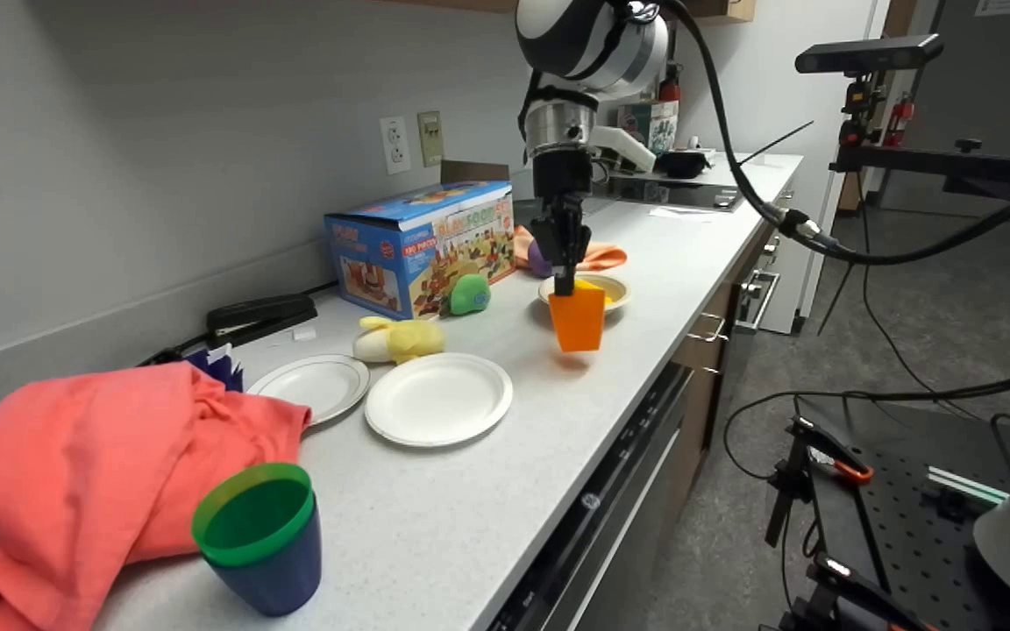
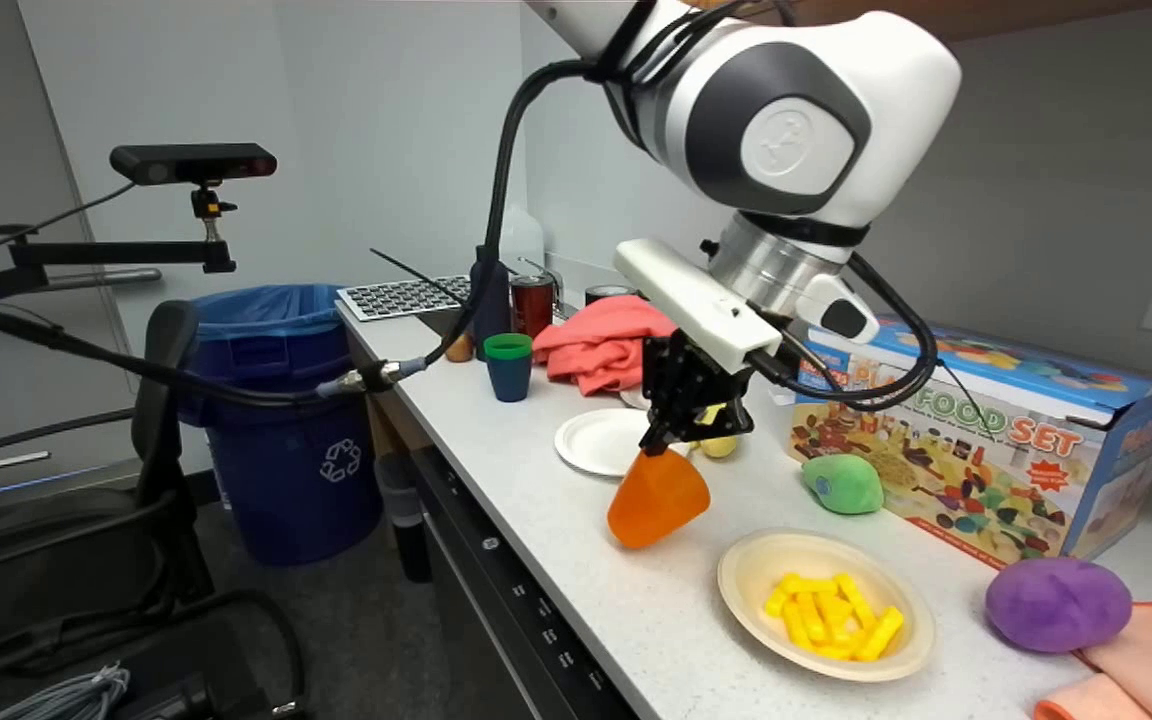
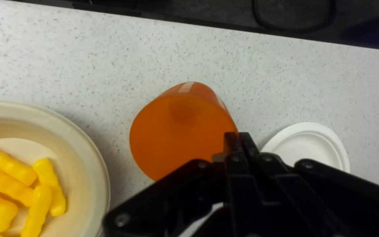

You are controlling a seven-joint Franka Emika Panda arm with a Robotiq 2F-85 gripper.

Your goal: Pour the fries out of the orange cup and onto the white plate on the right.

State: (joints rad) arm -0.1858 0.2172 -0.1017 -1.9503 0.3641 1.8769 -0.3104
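Observation:
My gripper [image 3: 240,136] is shut on the rim of the orange cup [image 3: 179,131], one finger inside the wall and one outside. In both exterior views the cup [image 1: 577,322] [image 2: 658,500] hangs a little above the counter, tilted in one of them [image 2: 696,485]. No fries show inside it in the wrist view. The yellow fries [image 2: 831,615] lie in a pale, bowl-like plate [image 2: 901,662] beside the cup; this plate also shows in the wrist view [image 3: 92,161]. A flat white plate [image 1: 438,400] lies on the cup's other side, with a smaller white plate [image 1: 316,386] behind it.
A play-food box [image 1: 426,250] stands by the wall with a green toy [image 2: 843,483] before it. A purple toy [image 2: 1058,604], a yellow toy [image 1: 401,340], a pink cloth [image 1: 110,473] and a green-and-blue cup [image 1: 264,539] are on the counter. The counter's front edge [image 2: 536,580] is near the cup.

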